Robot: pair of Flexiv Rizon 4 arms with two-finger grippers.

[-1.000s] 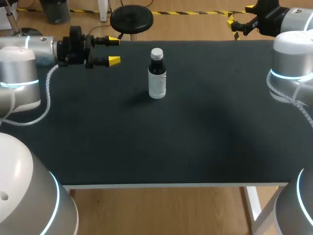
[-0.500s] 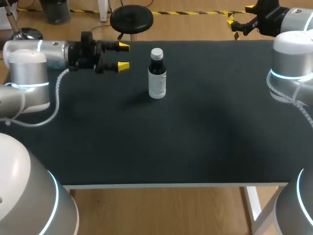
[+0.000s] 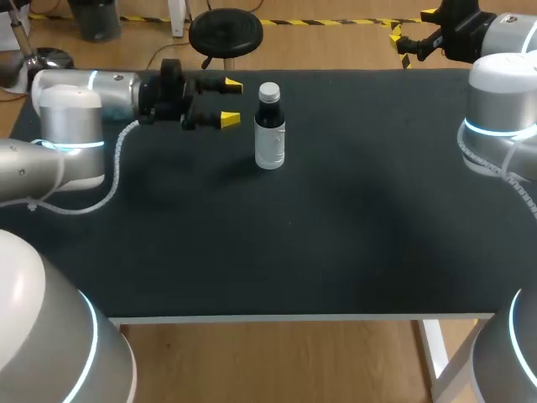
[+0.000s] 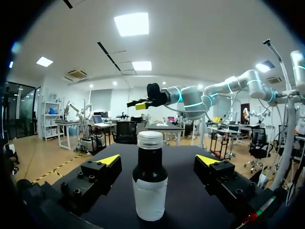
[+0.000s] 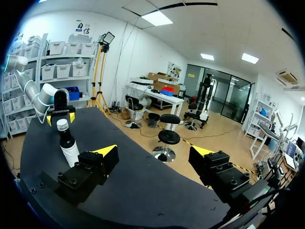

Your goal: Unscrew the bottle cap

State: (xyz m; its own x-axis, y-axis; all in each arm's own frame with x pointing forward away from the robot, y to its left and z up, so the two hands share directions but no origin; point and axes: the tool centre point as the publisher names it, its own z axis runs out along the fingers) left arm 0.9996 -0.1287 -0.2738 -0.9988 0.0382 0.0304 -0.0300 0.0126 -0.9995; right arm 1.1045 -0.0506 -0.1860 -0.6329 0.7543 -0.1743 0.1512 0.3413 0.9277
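The black table [image 3: 336,235] is filling mid-frame. The left gripper [image 3: 231,102], upper left, is hovering with fingers spread, near the bottle [image 3: 269,143] (upright, upper centre). The right gripper [image 3: 411,27], upper right, is also gaping. The silver cap [image 3: 268,90] is sitting on the bottle's neck.

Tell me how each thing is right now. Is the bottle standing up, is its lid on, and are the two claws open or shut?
Bottle: standing upright on the table, nothing touching it.
Cap: on top of the bottle, not yet taken off.
Left claw: open, right beside the bottle, not touching it.
Right claw: open, holding nothing, far from the bottle.
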